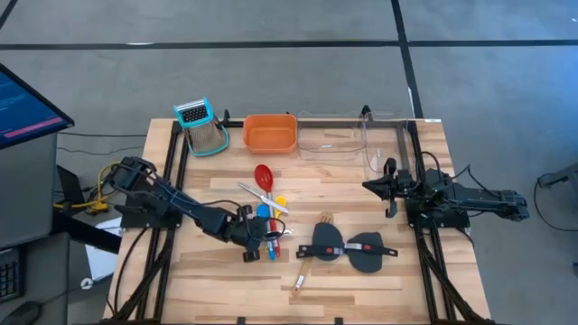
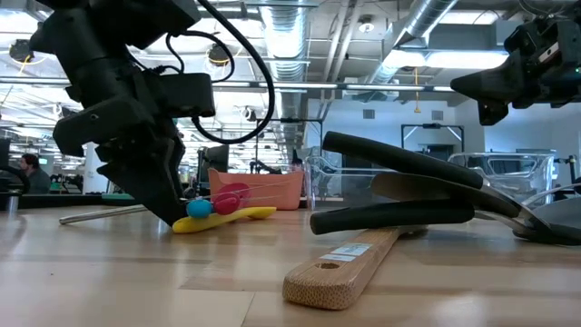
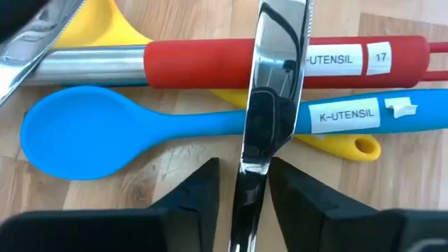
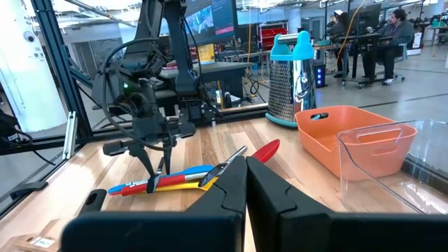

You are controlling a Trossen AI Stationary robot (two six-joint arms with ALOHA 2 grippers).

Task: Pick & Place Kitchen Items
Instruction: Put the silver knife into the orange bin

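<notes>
Left gripper [image 3: 241,192] lowered over the utensil pile near the table's middle, fingers [image 3: 199,192] straddling a silver knife [image 3: 269,91], narrow gaps visible on both sides; not yet pinching. Right gripper [image 4: 245,185] pressed together, empty, parked at the table's right side.

Location: silver knife lying across the red spoon [image 3: 280,61] and blue spoon [image 3: 105,133], with the yellow spoon [image 3: 343,145] beneath them.

Handling, as judged:
- Knife: polished metal, stiff, likely slippery. Best taken mid-length, clear of the spoon handles.
- Spoons: light, probably silicone-headed; grippy surface, slim handles. Best taken across the labelled handle.
- Wooden spatula [image 1: 312,262]: light, rigid, flat; low profile against the table, hard to get under.
- Black spatulas: broad heads, long handles resting raised off the table; handle the better hold.

Count:
- Silver knives: 2
- Spoons: 3 (1 red, 1 blue, 1 yellow)
- Black spatulas [image 1: 348,248]: 2
- Wooden spatula: 1
- Orange tray [image 1: 269,133]: 1
- Clear bins [image 1: 348,135]: number unclear
- Grater [image 1: 203,126]: 1
</notes>
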